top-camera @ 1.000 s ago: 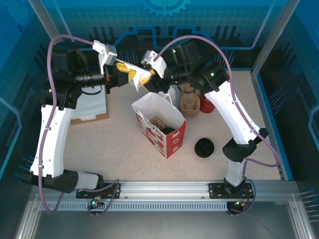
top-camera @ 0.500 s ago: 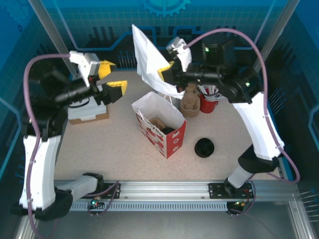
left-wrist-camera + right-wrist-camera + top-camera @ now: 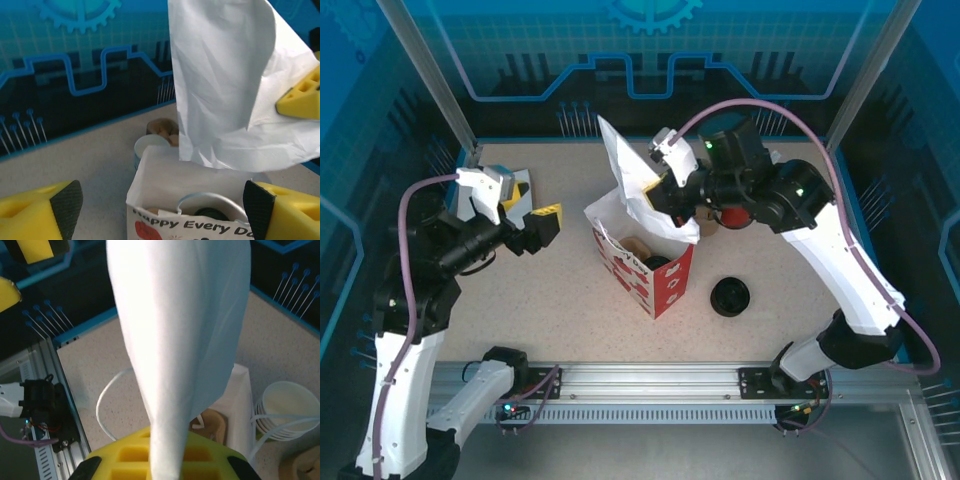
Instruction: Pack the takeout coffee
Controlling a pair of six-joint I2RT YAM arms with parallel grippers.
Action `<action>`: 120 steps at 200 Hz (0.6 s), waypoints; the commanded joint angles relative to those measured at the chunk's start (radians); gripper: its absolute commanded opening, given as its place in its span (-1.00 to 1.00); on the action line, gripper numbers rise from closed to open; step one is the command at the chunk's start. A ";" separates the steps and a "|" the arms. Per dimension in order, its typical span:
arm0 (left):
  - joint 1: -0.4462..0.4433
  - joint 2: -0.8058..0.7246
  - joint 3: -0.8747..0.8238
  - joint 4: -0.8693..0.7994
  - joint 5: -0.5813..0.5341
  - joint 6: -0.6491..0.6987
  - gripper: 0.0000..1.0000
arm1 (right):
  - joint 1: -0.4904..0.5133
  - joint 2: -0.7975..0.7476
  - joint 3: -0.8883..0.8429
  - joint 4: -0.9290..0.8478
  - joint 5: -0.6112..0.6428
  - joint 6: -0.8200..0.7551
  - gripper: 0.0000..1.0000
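Speckled table [image 3: 570,300] carries everything. Right arm reaches across from the right. The right gripper [image 3: 655,190] is clamped tight on a white paper sheet [image 3: 623,165], pinching it near the lower part. Left gripper [image 3: 534,204] hangs off to the left with its yellow fingers spread wide, holding nothing and touching nothing.

Red-and-white gift bag [image 3: 665,285] stands upright with its mouth open. It is directly under the right gripper and to the right of the left gripper, apart from it. In the left wrist view it is straight ahead between the two spread fingers. The paper sheet rises above the right gripper and droops below it over the far rim of the bag. Can't tell if it touches the rim.

Stack of loose black lids [image 3: 730,297] lies on the table, nearer the bases than the right gripper and right of the bag. Stack of lidless cream cups [image 3: 285,405] stands just beyond the right gripper, behind the bag.

Takeout coffee [image 3: 658,262] is inside the bag, below the right gripper. Its black lid shows and its wall is hidden.
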 commanded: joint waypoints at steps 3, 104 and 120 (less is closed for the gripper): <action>-0.006 -0.016 -0.009 0.003 -0.052 -0.027 0.76 | 0.015 0.040 -0.010 -0.057 0.053 -0.010 -0.98; -0.006 -0.010 -0.017 -0.003 -0.047 -0.021 0.78 | 0.015 0.196 -0.097 0.062 -0.041 -0.097 -0.92; -0.006 -0.010 -0.017 -0.003 -0.046 -0.021 0.78 | 0.015 0.221 -0.109 0.063 -0.041 -0.105 -0.92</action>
